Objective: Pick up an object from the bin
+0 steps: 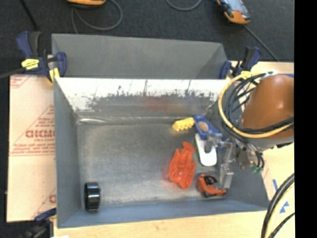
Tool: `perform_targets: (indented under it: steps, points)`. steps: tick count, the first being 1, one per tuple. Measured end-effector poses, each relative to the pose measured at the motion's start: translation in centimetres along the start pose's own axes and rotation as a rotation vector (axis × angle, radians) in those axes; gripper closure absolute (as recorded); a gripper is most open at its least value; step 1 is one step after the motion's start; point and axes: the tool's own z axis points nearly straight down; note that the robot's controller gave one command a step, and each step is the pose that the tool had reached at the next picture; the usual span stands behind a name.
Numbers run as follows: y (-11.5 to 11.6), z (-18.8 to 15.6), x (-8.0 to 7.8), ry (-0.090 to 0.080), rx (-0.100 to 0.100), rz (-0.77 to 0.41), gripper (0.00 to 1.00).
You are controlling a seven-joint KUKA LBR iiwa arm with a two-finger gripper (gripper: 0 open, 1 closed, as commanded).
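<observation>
While the arm (pixel 270 103) is reaching in from the right, its hand (pixel 224 175) is hanging low in the bin's (pixel 124 152) front right corner, just beside a small red-and-black thing (pixel 210 187); cables (pixel 233 103) are masking its wrist, and clenched or released cannot be told.

Orange-covered arm (pixel 267 103) in from right (cables (pixel 233 108) looped round it), gripper (pixel 223 176) pointing down
</observation>
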Motion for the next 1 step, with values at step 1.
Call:
perform_targets:
  steps: [1]
  points:
    - [0.00,0.00,0.00,0.000,0.000,0.000,0.00]
